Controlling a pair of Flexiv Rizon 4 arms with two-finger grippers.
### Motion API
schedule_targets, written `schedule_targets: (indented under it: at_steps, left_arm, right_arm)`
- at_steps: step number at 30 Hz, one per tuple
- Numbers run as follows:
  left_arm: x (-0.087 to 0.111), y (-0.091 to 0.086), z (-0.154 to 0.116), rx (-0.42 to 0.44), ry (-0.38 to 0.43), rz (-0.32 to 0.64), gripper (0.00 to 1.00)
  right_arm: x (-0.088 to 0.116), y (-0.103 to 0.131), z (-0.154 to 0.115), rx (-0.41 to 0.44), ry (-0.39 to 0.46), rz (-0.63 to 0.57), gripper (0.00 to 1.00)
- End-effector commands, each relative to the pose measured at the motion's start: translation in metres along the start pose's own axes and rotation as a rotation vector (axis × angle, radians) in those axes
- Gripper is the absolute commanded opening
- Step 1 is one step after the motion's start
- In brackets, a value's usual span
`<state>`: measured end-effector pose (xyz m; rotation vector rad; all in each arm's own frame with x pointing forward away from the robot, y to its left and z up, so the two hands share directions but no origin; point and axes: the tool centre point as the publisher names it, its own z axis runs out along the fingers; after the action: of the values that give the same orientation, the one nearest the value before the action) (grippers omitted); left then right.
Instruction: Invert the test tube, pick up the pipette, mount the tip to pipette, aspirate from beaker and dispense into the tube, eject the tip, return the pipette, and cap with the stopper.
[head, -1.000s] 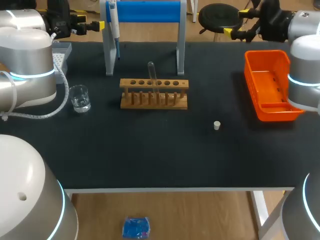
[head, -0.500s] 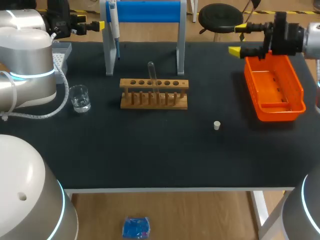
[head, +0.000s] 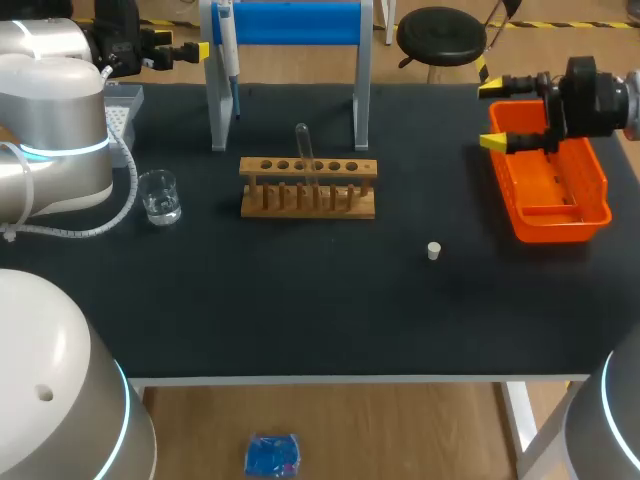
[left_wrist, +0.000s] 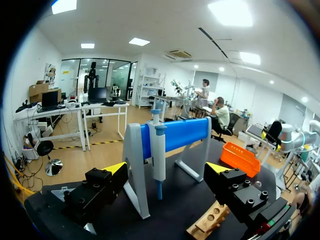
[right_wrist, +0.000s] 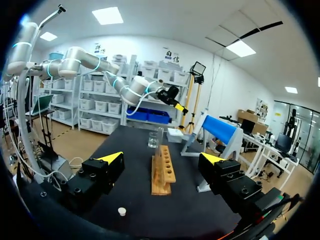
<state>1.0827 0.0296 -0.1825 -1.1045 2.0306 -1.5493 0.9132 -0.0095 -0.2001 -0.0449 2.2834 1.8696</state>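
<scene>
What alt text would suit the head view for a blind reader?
A wooden rack holding an upright test tube sits mid-table, a beaker to its left, a stopper to its right, a pipette hanging behind. The right arm's open jaws hover at an orange bin's far end.

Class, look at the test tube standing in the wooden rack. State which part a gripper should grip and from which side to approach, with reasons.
Grip the test tube on the bare glass that rises above the wooden rack, probably coming from above with one finger on each side. It stands upright, and the rack crowds its lower part.
</scene>
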Motion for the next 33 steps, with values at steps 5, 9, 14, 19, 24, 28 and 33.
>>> schedule_targets:
  at_steps: [5, 9, 14, 19, 24, 28, 33]
  left_arm:
    - [0.0, 0.0, 0.0, 0.0, 0.0, 0.0, 1.0]
    - [0.0, 0.0, 0.0, 0.0, 0.0, 0.0, 1.0]
    - [0.003, 0.002, 0.001, 0.003, 0.01, 0.019, 1.0]
    - [0.031, 0.019, 0.002, 0.014, 0.038, 0.135, 1.0]
    - [0.064, 0.038, -0.006, 0.026, 0.067, 0.214, 1.0]
    - [0.091, 0.05, -0.012, 0.035, 0.098, 0.257, 1.0]
    - [0.119, 0.06, -0.017, 0.038, 0.145, 0.313, 1.0]
  right_arm:
    - [-0.002, -0.001, -0.001, -0.001, 0.011, 0.0, 1.0]
    - [-0.002, -0.001, -0.001, -0.001, 0.011, 0.0, 1.0]
    - [-0.002, -0.001, -0.001, -0.001, 0.011, 0.0, 1.0]
    - [-0.002, -0.001, -0.001, -0.001, 0.011, 0.0, 1.0]
    - [-0.002, -0.001, -0.001, -0.001, 0.011, 0.0, 1.0]
    - [-0.002, -0.001, -0.001, -0.001, 0.011, 0.0, 1.0]
    - [-0.002, -0.001, -0.001, -0.001, 0.011, 0.0, 1.0]
